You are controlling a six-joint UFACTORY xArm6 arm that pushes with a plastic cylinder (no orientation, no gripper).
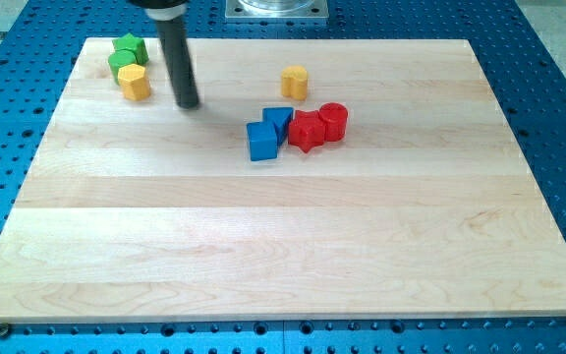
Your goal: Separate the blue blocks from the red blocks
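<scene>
**Blue and red blocks clustered, tip apart**

Camera view: blue cube (pixel 261 142) touches blue block (pixel 279 121); red star (pixel 306 130) and red cylinder (pixel 333 121) adjoin them, right of board centre. My tip (pixel 188 103) stands well left, beside yellow block (pixel 135 83). No jaws fitted.

You have a pale wooden tabletop (pixel 263 246), light maple tone with faint lengthwise grain bands; beneath it a blue perforated base (pixel 558 118) dotted with regular holes; a dark, near-black rod (pixel 177 59) ending in my tip (pixel 188 104); two blue blocks, a cube (pixel 261 142) and another (pixel 278 120); two red blocks, a star-like one (pixel 306 130) and a cylinder (pixel 333 121); two yellow blocks (pixel 135 83), (pixel 295 82); two green blocks (pixel 129 47), (pixel 121 63); all plain, unpatterned.
</scene>
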